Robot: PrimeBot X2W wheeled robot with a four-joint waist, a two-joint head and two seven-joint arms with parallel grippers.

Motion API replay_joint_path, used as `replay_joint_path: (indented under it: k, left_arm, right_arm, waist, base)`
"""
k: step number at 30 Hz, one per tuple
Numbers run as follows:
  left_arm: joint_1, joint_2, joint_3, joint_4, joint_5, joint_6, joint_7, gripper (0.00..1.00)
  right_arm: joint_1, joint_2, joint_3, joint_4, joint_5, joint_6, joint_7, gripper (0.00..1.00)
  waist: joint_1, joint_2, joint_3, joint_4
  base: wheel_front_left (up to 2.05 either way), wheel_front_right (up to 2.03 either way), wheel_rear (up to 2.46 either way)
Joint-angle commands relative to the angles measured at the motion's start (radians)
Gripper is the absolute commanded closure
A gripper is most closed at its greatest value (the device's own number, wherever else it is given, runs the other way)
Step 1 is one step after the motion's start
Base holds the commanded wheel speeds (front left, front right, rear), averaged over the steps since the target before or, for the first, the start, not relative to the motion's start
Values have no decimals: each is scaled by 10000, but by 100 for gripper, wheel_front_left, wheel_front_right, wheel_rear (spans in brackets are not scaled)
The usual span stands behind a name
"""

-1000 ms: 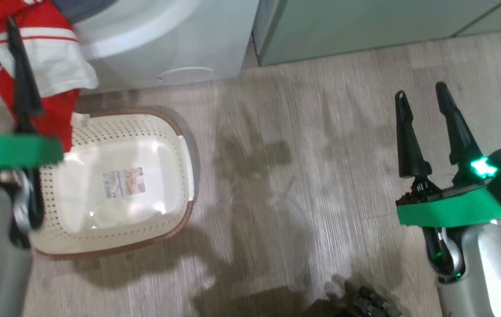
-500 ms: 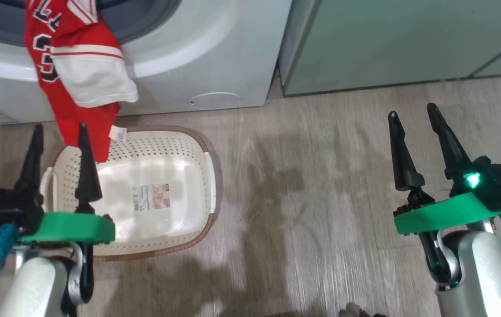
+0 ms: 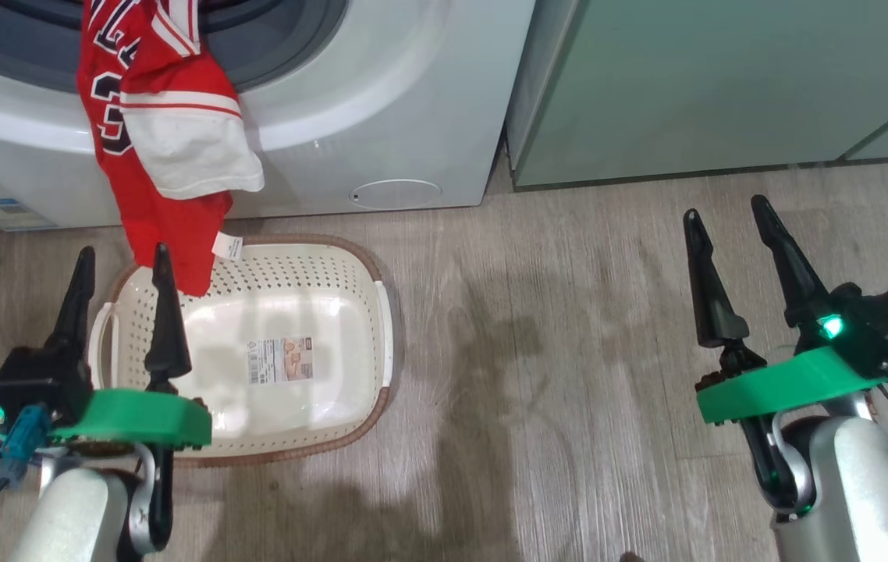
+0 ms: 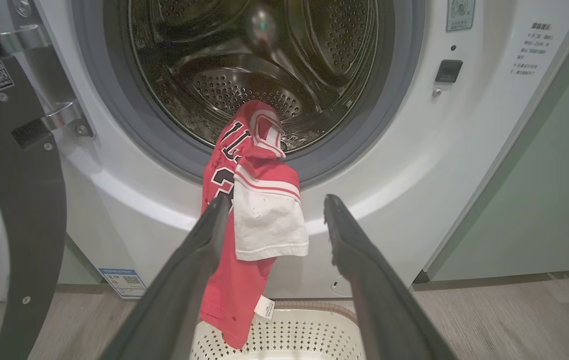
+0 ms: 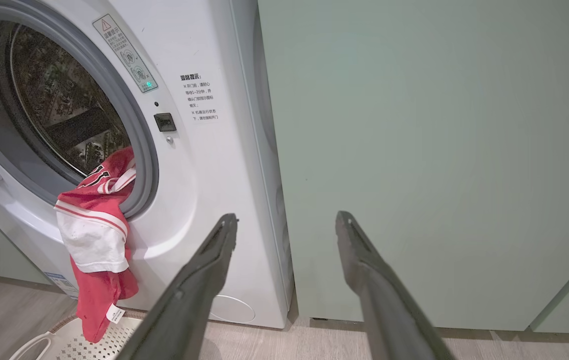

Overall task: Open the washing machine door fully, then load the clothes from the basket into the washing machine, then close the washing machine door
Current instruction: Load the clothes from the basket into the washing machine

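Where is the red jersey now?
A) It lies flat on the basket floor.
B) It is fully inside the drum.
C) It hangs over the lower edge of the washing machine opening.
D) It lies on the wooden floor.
C: the red jersey drapes over the grey gasket, its top inside the drum and its tail dangling above the cream basket.

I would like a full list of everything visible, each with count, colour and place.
White front-loading washing machine: one, white, behind the basket.
Round black-rimmed washing machine door: one, black, open.
Red clothes with white trim: count unclear, red-white, hanging from the drum mouth.
Cream perforated plastic basket: one, cream, on the floor.
Pale green cabinet: one, green, right of the machine.
Wood-look floor: one, grey-brown, underneath.
Left gripper: one, dark, open, above the basket.
Right gripper: one, dark, open, above the floor.
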Motion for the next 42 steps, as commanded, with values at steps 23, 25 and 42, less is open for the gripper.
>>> replay_joint_path:
  k: [23, 25, 42]
  left_arm:
    - [-2831, 369, 229, 3039, -1216, -1492, 1385, 0]
    - [-3442, 475, 280, 3860, -1380, -1684, 1680, 0]
    - [-7016, 1554, 616, 8309, -1885, -2847, 2250, 0]
  right_arm:
    - [-388, -33, 635, -540, 205, 0, -174, 0]
    - [-505, -33, 711, -526, 274, 0, -249, 0]
    - [-1127, -33, 1141, -56, 829, 0, -877, 0]
  waist:
    - [1, -1, 1265, -406]
    - [1, -1, 1517, -542]
    - [1, -1, 2965, -1366]
  base:
    - [0, 0, 0]
    - [0, 0, 0]
    - [0, 0, 0]
